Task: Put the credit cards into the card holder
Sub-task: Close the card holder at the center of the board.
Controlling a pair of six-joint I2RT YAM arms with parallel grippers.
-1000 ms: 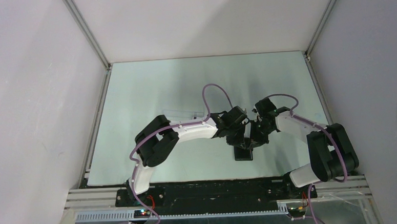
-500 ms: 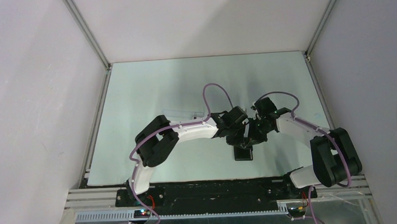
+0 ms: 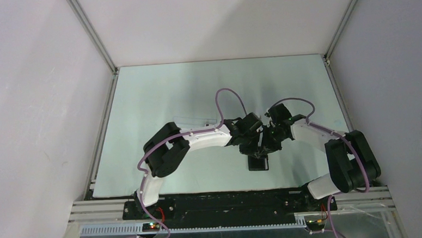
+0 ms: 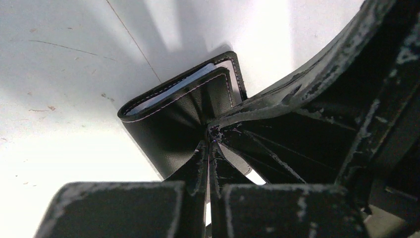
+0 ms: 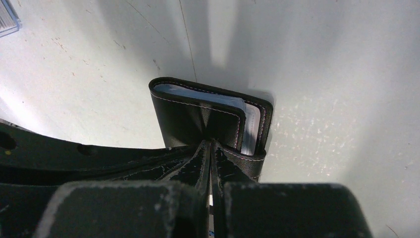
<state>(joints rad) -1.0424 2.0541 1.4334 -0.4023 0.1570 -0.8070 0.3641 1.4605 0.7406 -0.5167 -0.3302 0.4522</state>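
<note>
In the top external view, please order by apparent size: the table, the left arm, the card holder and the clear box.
1. table
2. left arm
3 and 4. card holder and clear box: both small and partly hidden; I cannot rank them.

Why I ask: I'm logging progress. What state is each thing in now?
card holder: folded over, lying on the table, not pressed flat.
credit cards: probably the pale edges inside the fold; could be pockets.
left tool: shut, tips on the holder's cover.
right tool: shut, tips on the holder's cover.
clear box: on the table, partly hidden; contents unclear.
</note>
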